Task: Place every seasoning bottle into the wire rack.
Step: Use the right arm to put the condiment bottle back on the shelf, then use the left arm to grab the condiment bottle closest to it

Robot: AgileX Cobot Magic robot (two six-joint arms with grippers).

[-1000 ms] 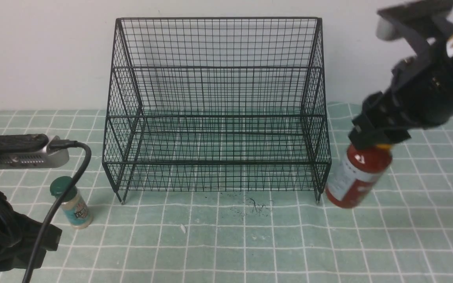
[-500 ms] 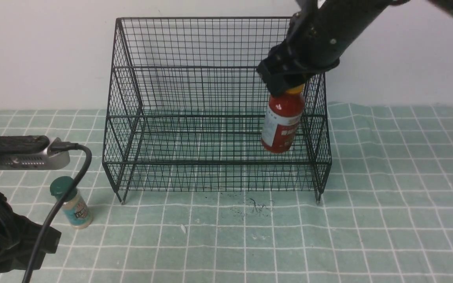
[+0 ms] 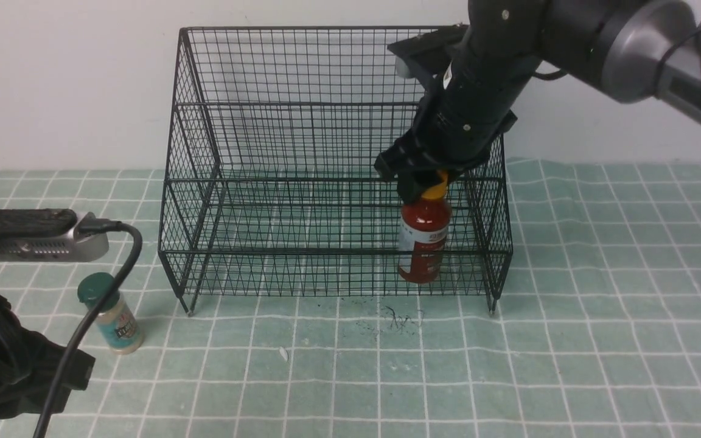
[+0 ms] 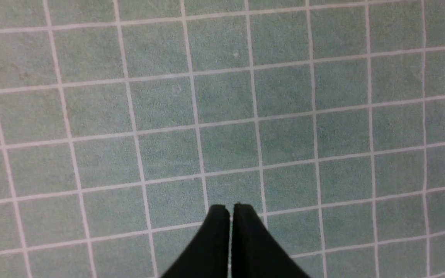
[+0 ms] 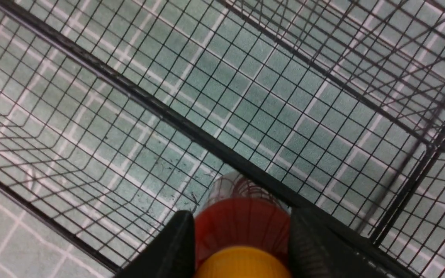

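**Sauce bottle lowered into the rack**

Lowered from mid-height, the dark red, white-labelled sauce bottle (image 3: 423,243) now stands upright in the wire rack's (image 3: 332,109) front tier at the right end. It hangs directly beneath the right gripper (image 3: 423,182), which clamps it by the yellow cap. The left gripper (image 4: 230,210) is closed and empty. The green-capped shaker jar (image 3: 113,316) stands outside the rack.

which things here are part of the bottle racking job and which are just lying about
Job:
- red sauce bottle, held by the right end effector
- green-capped shaker jar
- black wire rack

Lying about:
- white scrap
- dark scuff marks
- green checked mat under everything
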